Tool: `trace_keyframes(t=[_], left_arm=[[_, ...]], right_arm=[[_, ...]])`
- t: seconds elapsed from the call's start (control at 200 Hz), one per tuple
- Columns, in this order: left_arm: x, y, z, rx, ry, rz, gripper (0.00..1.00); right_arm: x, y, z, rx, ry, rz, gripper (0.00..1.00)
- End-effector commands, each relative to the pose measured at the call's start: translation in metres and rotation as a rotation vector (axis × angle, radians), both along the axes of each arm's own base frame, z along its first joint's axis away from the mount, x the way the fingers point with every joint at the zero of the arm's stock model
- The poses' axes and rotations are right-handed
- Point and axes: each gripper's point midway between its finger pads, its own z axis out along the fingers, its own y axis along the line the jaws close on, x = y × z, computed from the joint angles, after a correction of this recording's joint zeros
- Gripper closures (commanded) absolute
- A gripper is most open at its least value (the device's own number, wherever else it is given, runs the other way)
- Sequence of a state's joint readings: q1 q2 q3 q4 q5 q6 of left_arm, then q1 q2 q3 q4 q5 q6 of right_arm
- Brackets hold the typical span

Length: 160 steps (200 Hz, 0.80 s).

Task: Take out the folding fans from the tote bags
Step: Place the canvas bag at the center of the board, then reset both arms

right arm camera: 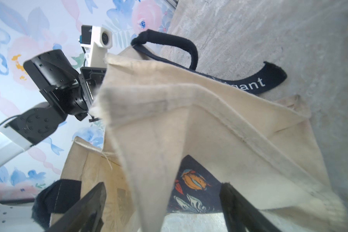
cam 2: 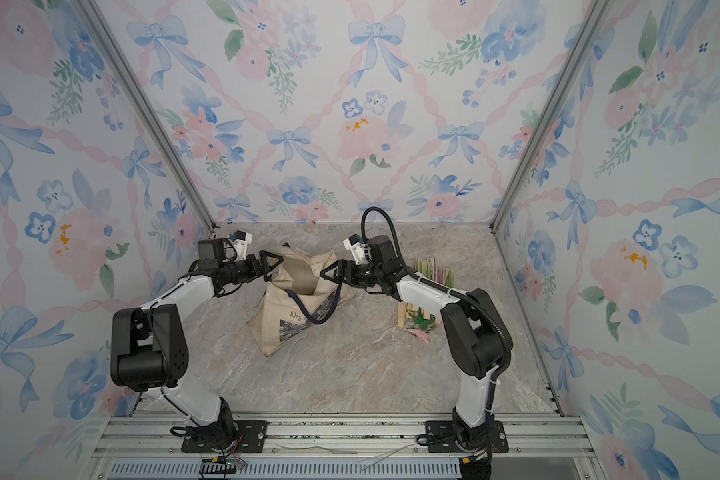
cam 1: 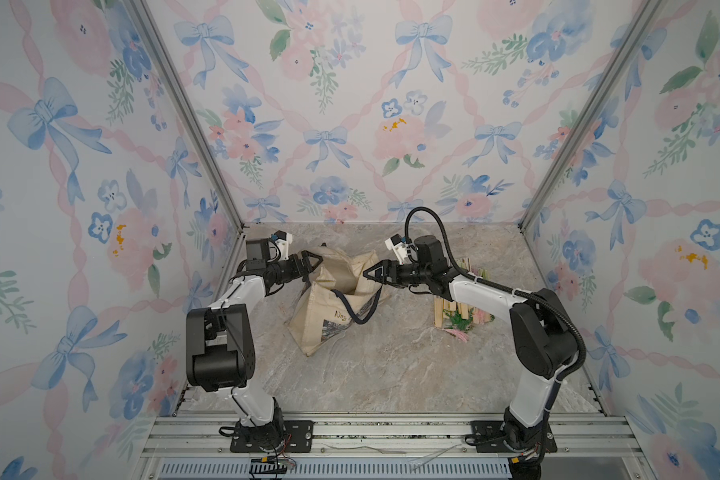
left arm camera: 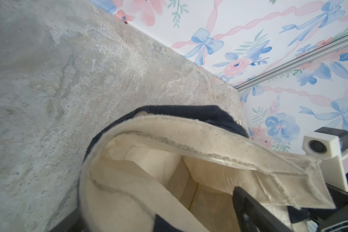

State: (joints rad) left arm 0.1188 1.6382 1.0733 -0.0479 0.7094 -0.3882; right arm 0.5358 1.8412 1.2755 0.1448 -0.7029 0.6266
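surface: grey-beige marble-patterned tabletop, flat, shown in both top views.
centre, slightly left and far: cream canvas tote bag, lower corner resting on the stone and pointing near, printed side up.
on the bag: dark navy handle looped across the cloth.
right of the bag, apart from it: folding fans in a heap, pale ribs, partly hidden.
near end of heap: green and pink tassels.

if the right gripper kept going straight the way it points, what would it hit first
Probably the tote bag: the right gripper points at its raised rim, canvas lying between its open jaws.
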Motion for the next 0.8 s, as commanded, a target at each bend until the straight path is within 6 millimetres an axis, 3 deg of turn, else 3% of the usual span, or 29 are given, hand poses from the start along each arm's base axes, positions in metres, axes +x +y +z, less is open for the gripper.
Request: trace_keyframes(t=[0.0,0.265,0.28,0.345,0.495,0.645,0.665,0.795], left_arm=[[-0.013,0.023,0.014,0.145,-0.005,0.090,0.02],[-0.034,0.054,0.054,0.291,-0.097,0.264,0.02],[-0.035,0.056,0.056,0.302,-0.102,0.276,0.02],[-0.040,0.066,0.057,0.348,-0.110,0.324,0.02],[-0.054,0.087,0.057,0.430,-0.143,0.435,0.02],[-0.073,0.095,0.069,0.447,-0.296,0.515,0.02],[-0.078,0.095,0.059,0.450,-0.294,0.521,0.02],[-0.097,0.100,0.050,0.465,-0.361,0.573,0.02]], right_arm=[[-0.002,-0.011,0.023,-0.053,-0.115,0.018,0.01],[-0.007,-0.041,0.047,-0.198,-0.274,-0.009,0.04],[-0.008,-0.046,0.057,-0.198,-0.299,-0.022,0.03],[-0.007,-0.061,0.063,-0.218,-0.331,-0.053,0.03],[0.007,-0.114,0.066,-0.253,-0.352,-0.199,0.04],[0.020,-0.182,0.038,-0.356,-0.339,-0.387,0.03],[0.021,-0.192,0.033,-0.378,-0.338,-0.411,0.03],[0.021,-0.247,-0.002,-0.514,-0.343,-0.541,0.03]])
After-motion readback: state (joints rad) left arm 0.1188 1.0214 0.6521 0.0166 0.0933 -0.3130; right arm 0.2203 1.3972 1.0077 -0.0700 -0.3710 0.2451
